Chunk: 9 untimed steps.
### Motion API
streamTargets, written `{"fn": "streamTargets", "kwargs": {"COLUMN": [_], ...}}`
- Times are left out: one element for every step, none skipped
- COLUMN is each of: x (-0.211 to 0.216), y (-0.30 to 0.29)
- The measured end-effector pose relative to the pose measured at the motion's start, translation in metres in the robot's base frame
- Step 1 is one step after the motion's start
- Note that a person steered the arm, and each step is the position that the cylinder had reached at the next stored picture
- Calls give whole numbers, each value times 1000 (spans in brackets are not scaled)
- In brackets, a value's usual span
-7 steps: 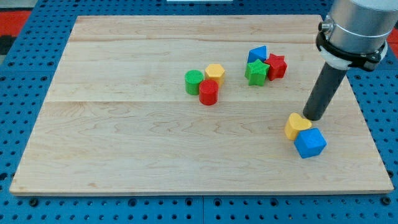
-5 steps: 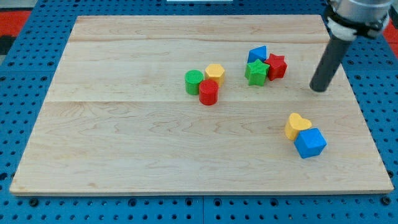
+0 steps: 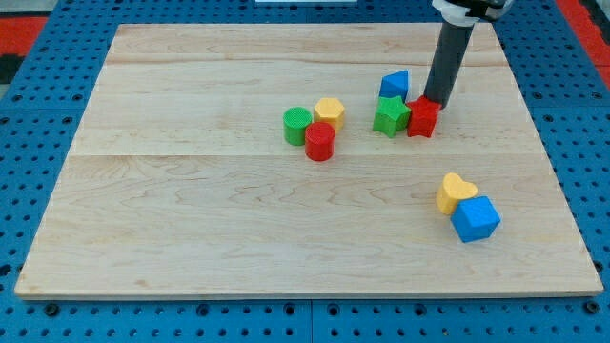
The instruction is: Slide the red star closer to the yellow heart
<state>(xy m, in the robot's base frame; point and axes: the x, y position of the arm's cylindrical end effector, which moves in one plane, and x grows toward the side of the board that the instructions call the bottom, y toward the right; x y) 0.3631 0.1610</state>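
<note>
My tip point(image 3: 437, 99) sat at the upper right edge of the red star point(image 3: 422, 117), touching it or very nearly so; the rod hid the exact spot of contact, so I could not tell which. I carry no claw, only this dark rod, so there was nothing to be wide, narrow or holding.

The red star lay in the upper right part of the wooden board point(image 3: 191, 219), pressed against the green star point(image 3: 390, 115) on its left. The blue block point(image 3: 396, 84), perhaps a triangle, stood just above the green star and beside my rod.

The yellow heart point(image 3: 455, 191) lay well apart from the red star, lower and toward the view's right, with the blue cube point(image 3: 475, 219) touching its lower right side.

Near the board's middle sat another cluster: a green cylinder point(image 3: 296, 125), a red cylinder point(image 3: 319, 142) and a yellow block point(image 3: 329, 111), all close together.
</note>
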Motion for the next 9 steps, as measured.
{"fn": "streamTargets", "kwargs": {"x": [0, 7, 24, 35, 35, 35, 36, 50, 56], "y": [-16, -24, -24, -37, -51, -66, -67, -60, -60]}}
